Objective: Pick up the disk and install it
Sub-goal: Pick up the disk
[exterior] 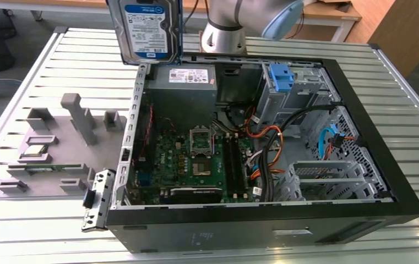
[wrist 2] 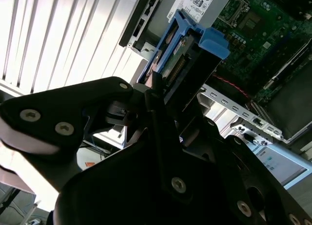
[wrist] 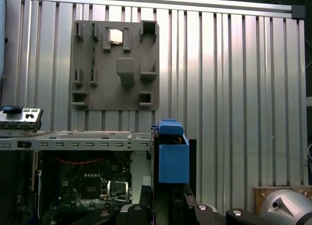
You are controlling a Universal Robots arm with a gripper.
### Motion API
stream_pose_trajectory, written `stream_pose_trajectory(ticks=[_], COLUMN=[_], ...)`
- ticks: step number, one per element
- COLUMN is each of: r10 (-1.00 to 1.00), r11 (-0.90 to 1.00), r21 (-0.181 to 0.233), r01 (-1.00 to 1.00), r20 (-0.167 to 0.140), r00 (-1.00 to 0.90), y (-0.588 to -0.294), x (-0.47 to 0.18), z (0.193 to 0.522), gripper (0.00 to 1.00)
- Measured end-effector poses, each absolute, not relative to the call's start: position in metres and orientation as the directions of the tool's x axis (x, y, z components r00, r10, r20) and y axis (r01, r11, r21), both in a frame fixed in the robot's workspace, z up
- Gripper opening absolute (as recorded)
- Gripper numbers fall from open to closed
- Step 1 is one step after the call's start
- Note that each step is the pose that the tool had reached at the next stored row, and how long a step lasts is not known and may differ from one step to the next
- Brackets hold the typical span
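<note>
Nearest to the exterior camera, the open case (exterior: pixel 268 228) lies on its side on the slatted table (exterior: pixel 40 242), and the green board (exterior: pixel 194 159) shows inside it. Beside the case, on the exterior view's left, a grey plate (exterior: pixel 55 148) with raised holders rests on the table. Deeper in, at the far end of the case, sit a grey box (exterior: pixel 183 82) with a white sticker and a blue bracket (exterior: pixel 281 77). Above the far corner of the case the disk (exterior: pixel 149 30) hangs upright in the air, its label turned to the exterior camera, apart from everything under it. In the second wrist view the black gripper (wrist 2: pixel 168 86) has its fingers (wrist 2: pixel 163 118) clamped on the disk, whose blue rails point toward the case. Behind the disk stands the arm's base (exterior: pixel 224 33).
</note>
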State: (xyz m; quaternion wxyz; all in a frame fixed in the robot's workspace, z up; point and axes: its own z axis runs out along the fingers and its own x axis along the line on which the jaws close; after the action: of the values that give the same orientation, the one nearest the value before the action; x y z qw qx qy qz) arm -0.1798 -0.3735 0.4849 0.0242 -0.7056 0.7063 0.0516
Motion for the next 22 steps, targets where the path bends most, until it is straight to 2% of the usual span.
stream_pose_trajectory(ticks=[22], r10=[-0.994], r11=[-0.001], r21=[0.039], r01=[-0.999], r20=[-0.107], r00=[-0.003], y=[-0.374], x=[-0.133], z=[0.485], gripper=[0.35])
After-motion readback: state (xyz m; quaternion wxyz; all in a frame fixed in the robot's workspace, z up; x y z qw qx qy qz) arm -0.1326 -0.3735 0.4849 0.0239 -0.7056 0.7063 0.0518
